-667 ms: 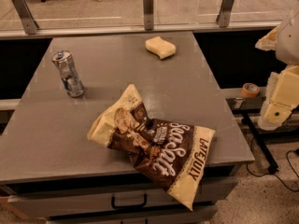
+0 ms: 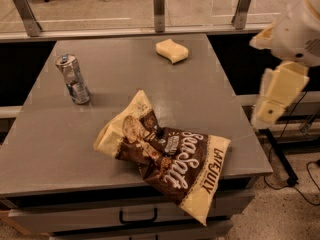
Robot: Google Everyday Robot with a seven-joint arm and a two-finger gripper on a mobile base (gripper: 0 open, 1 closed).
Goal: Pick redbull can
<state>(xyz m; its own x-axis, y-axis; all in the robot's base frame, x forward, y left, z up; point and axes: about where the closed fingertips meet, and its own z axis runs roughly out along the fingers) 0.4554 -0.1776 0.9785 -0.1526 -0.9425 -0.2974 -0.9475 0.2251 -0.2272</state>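
Observation:
The redbull can (image 2: 73,79) is a slim silver and blue can with a shiny top. It stands upright at the left of the grey table (image 2: 125,84), leaning slightly in view. My gripper (image 2: 274,98) hangs from the white arm at the right edge of the view, just off the table's right edge and above its surface. It is far to the right of the can and holds nothing that I can see.
A large brown and cream chip bag (image 2: 167,156) lies at the table's front centre, overhanging the front edge. A yellow sponge (image 2: 172,50) lies at the back centre. A glass rail with metal posts (image 2: 159,9) runs behind the table. Drawers (image 2: 137,216) are below the front edge.
The arm and gripper have moved left, closer to the table's right edge. The can, bag and sponge have not moved.

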